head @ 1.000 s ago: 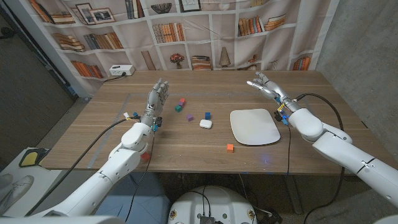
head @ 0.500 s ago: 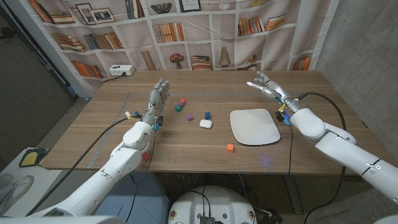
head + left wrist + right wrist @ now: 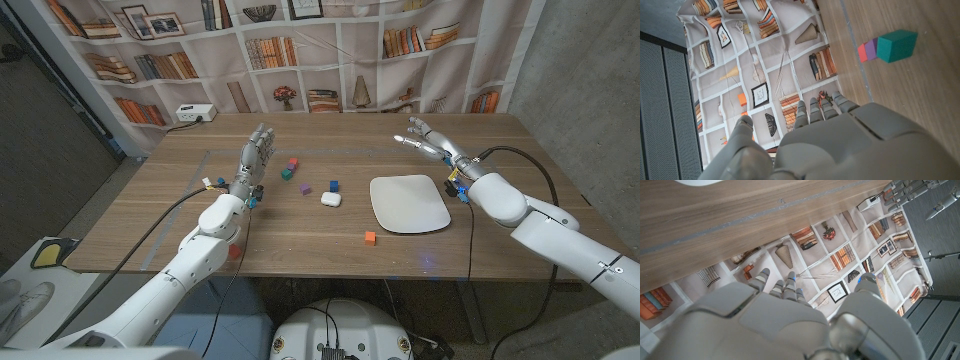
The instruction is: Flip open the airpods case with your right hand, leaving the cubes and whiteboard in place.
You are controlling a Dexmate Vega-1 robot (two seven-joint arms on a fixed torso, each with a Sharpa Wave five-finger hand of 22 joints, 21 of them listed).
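The white airpods case [image 3: 331,199] lies closed on the wooden table [image 3: 300,235], just left of the white whiteboard [image 3: 409,203]. Small cubes are scattered around it: red [image 3: 293,161], green [image 3: 288,174], purple [image 3: 305,189], blue [image 3: 334,185] and orange [image 3: 370,237]. My right hand [image 3: 428,141] hovers behind the whiteboard, fingers spread and holding nothing, well away from the case. At the table's left my left hand [image 3: 252,160] stands upright with its fingers extended and empty. The green cube [image 3: 896,45] and a red and purple pair [image 3: 866,50] appear in the left wrist view.
A bookshelf-print curtain [image 3: 300,50] hangs behind the table. A white power strip [image 3: 193,113] sits at the far left corner. Another red cube [image 3: 233,252] lies by my left forearm. Black cables run along both arms.
My right hand has shifted slightly toward the left and its forearm has moved a little. My left hand, the case and the cubes stay put.
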